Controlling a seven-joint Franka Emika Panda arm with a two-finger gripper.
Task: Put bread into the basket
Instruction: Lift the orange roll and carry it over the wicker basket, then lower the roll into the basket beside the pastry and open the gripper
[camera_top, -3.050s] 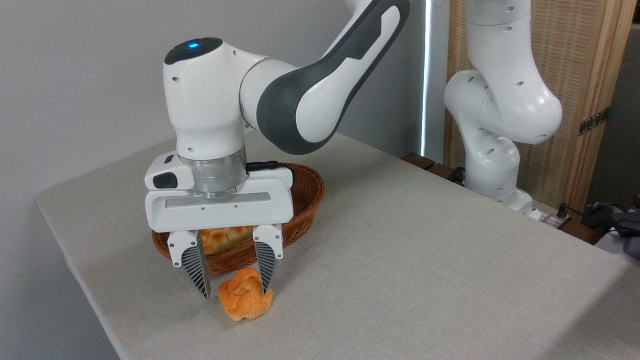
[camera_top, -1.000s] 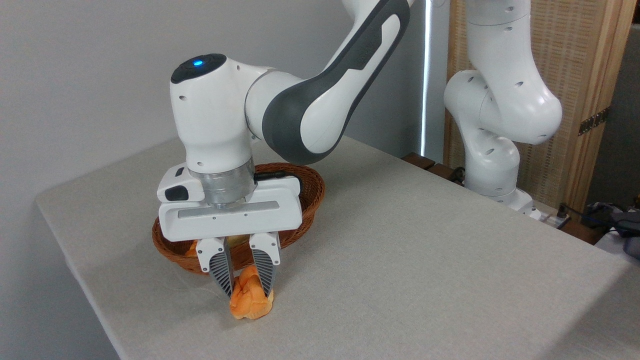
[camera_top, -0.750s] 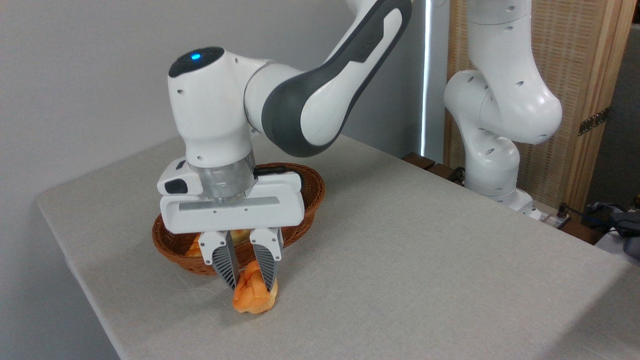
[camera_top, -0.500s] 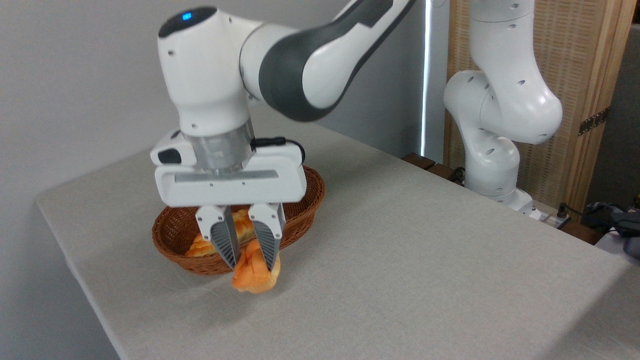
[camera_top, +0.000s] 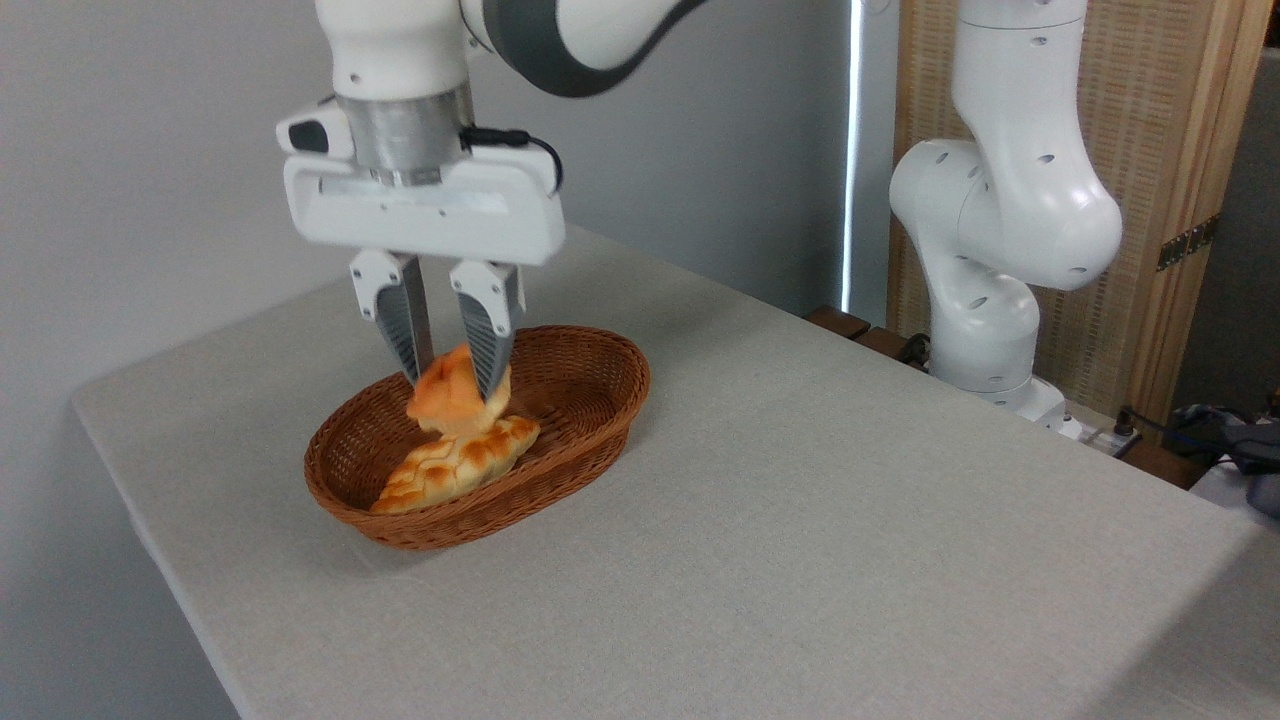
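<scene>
My gripper (camera_top: 452, 386) is shut on the bread (camera_top: 448, 403), a small orange-golden bun squeezed between the two ribbed fingers. The bun hangs in the air over the middle of the basket (camera_top: 590, 432), an oval brown wicker one with low sides on the left part of the table. The bun's underside is close above a long pale-golden braided loaf (camera_top: 455, 464) that lies inside the basket; I cannot tell whether they touch.
The grey table (camera_top: 800, 520) ends close to the basket on the left and back. The arm's white base (camera_top: 985, 330) stands at the far right edge. A wooden slatted panel (camera_top: 1150, 150) rises behind it.
The gripper closed on the bun on the table in front of the basket, lifted it, and carried it up and back to above the basket's middle.
</scene>
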